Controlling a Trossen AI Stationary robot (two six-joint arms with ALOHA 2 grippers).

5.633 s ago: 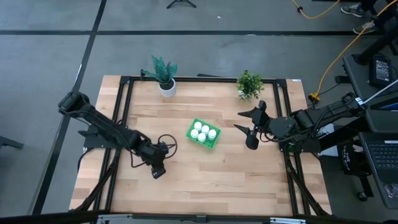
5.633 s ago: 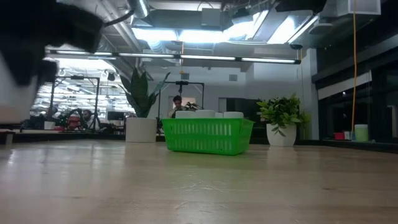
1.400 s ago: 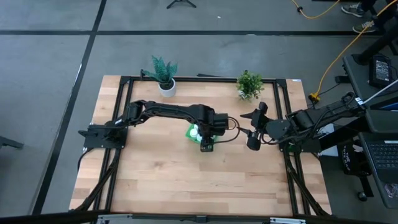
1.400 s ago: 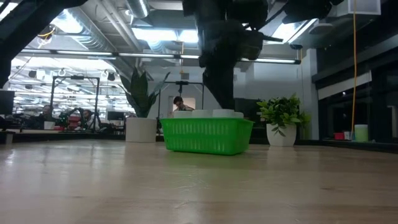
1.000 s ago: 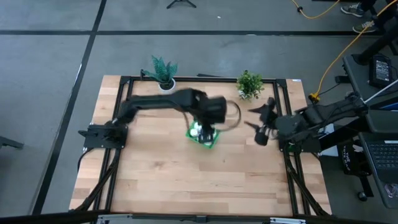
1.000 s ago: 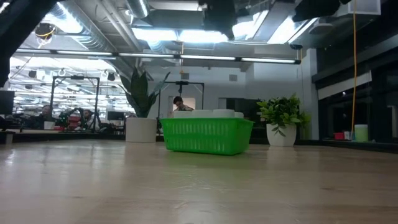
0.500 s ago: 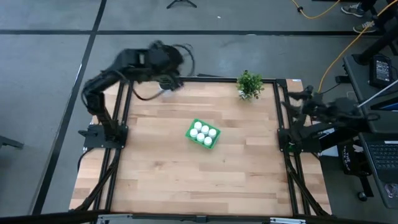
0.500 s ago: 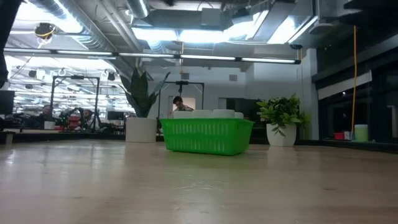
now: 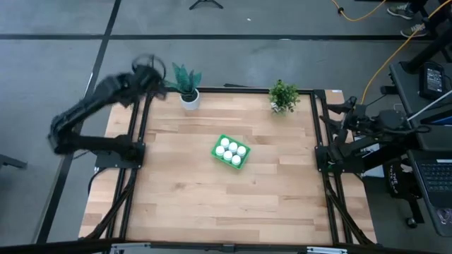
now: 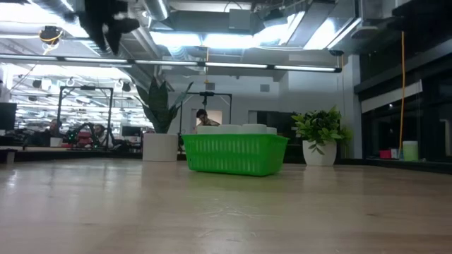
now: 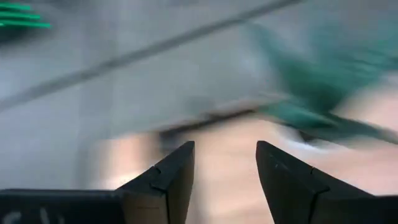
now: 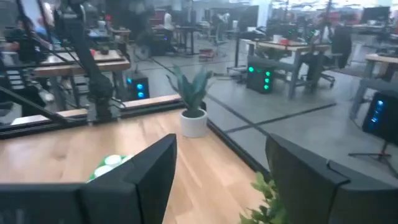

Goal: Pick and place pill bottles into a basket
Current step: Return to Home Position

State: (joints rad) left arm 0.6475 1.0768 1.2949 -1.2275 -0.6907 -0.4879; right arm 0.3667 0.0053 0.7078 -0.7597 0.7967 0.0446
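The green basket point(image 9: 230, 152) sits on the table's middle with six white pill bottles point(image 9: 231, 149) standing in it. In the low view their caps point(image 10: 233, 129) show above the basket's rim point(image 10: 235, 154). My left gripper point(image 11: 224, 163) is open and empty. It is high over the table's far left corner point(image 9: 147, 70) and also shows in the low view point(image 10: 106, 21). My right gripper point(image 12: 221, 158) is open and empty, drawn back at the table's right edge point(image 9: 348, 109). In the right wrist view a bit of the basket point(image 12: 106, 167) shows far off.
A plant in a white pot point(image 9: 186, 86) stands at the far edge left of middle, close beside my left gripper. A second potted plant point(image 9: 283, 95) stands at the far edge on the right. Bare wooden table point(image 9: 212, 204) lies around the basket.
My left gripper has gone up from over the basket, then toward the table's far edge and on to its far left corner, past the left plant. My right gripper has drawn back from beside the basket to the table's right edge. The basket has stayed in place, and a sixth bottle has joined the five in it.
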